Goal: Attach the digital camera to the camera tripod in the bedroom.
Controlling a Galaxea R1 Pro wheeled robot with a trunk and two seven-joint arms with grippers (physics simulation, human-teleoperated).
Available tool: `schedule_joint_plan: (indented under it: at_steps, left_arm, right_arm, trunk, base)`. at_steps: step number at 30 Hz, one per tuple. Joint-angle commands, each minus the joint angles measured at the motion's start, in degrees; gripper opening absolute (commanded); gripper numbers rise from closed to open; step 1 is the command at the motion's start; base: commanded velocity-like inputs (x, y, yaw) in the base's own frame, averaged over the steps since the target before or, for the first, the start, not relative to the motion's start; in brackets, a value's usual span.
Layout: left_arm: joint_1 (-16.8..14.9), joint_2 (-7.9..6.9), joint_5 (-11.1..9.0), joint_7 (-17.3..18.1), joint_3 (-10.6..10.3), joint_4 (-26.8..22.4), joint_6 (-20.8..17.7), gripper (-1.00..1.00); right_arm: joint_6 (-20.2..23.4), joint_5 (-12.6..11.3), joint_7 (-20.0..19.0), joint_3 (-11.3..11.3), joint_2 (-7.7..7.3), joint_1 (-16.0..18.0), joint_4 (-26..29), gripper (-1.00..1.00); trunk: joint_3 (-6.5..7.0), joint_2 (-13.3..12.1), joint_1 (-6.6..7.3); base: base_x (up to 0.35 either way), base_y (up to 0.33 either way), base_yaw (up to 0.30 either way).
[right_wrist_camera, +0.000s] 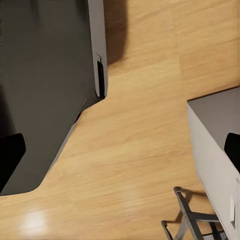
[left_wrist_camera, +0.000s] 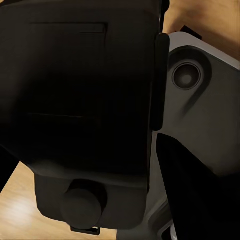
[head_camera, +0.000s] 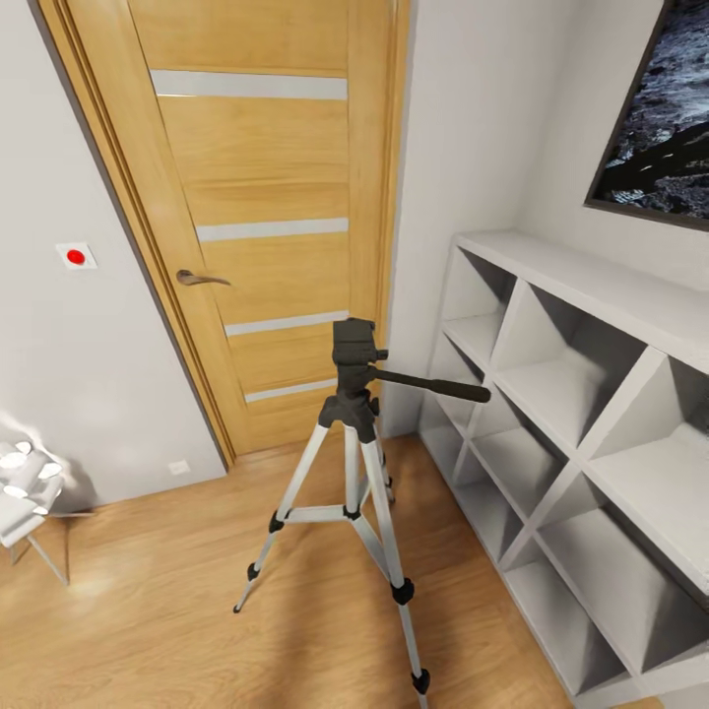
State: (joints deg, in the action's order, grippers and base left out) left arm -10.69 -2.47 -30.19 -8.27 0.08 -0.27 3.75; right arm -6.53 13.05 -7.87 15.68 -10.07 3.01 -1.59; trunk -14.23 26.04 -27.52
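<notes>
Your grippers' states cannot be told, tripod (head_camera: 354, 433) standing mid-frame on the wood floor (head_camera: 148, 611), door (head_camera: 266, 197) behind, shelving (head_camera: 581, 443) at right.

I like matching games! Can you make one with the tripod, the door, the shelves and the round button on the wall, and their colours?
Things:
1. tripod legs
2. door
3. shelves
4. wall button

Colours:
A. red
B. white
C. silver
D. light wood with pale stripes

Pairs: 1-C, 2-D, 3-B, 4-A
</notes>
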Motion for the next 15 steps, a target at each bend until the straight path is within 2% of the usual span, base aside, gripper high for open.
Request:
schedule_joint_plan:
  at_steps: [1,9,15]
  left_arm:
    - [0.0,0.01,0.0,-0.1,0.0,0.0,0.1,-1.0]
    - [0.0,0.01,0.0,-0.1,0.0,0.0,0.1,-1.0]
    - [0.0,0.01,0.0,0.0,0.0,0.0,0.1,-1.0]
  right_arm:
    - [-0.3,0.5,-0.1,0.5,-0.04,0.1,-0.2,1.0]
    - [-0.3,0.5,-0.2,0.5,-0.01,0.1,-0.2,1.0]
    - [-0.3,0.5,-0.3,0.5,0.04,0.1,-0.2,1.0]
  trunk:
    - [-0.09,0.1,-0.02]
    - [-0.09,0.1,-0.02]
    - [-0.09,0.1,-0.02]
  base:
    - [-0.004,-0.017,0.0]
    - [-0.001,-0.014,0.0]
    - [0.051,-0.165,0.0]
